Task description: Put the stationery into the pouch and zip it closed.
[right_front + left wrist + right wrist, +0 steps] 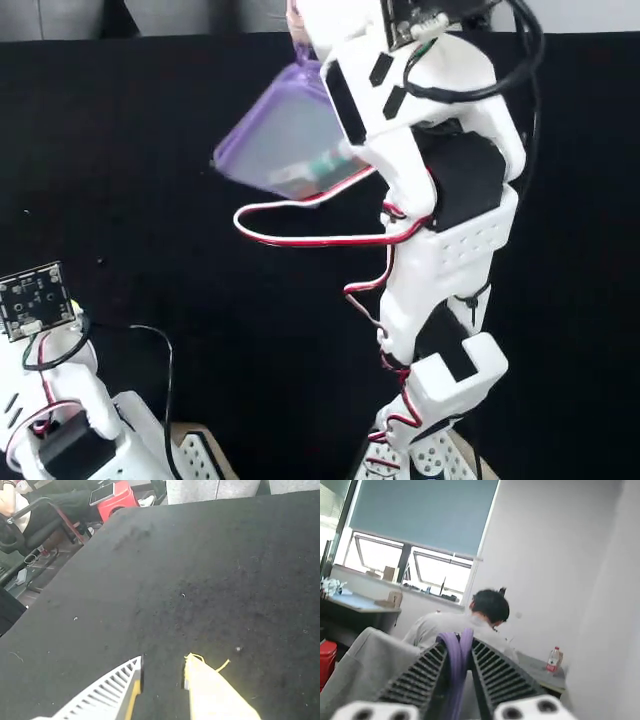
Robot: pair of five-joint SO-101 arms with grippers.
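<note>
- The right arm (440, 250), white plastic with black motor blocks, stands tall over the right half of the black cloth-covered desk (150, 150), bending at the top towards the far edge.
- From its upper end hangs the translucent purple zip pouch (285, 135). It is held up over the far middle of the desk and tilted, with one corner low and pointing left.
- Something pale green and white shows through the pouch wall near its lower edge (325, 165); I cannot tell what it is.
- I cannot tell from here whether the zip is done up.
- In the right wrist view, the right hand (460, 642) is clamped tight on a folded strip of the purple pouch (454, 670). The two ribbed black fingers (427, 667) press on it from either side, and the fabric pokes out past their tips.
- A red-and-white cable (300, 235) loops out from the right arm below the pouch.
- The left arm (60, 420) sits low at the near left corner, a small black camera board (35, 298) on top of it.
- The left hand (163, 657) hovers over bare desk (225, 580) with its fingers apart and nothing between them. One finger is white and ribbed (112, 685), the other pale yellow with a loose yellow thread (222, 666) at its tip.
- Beyond the far corner of the desk sits a red box (117, 497).
</note>
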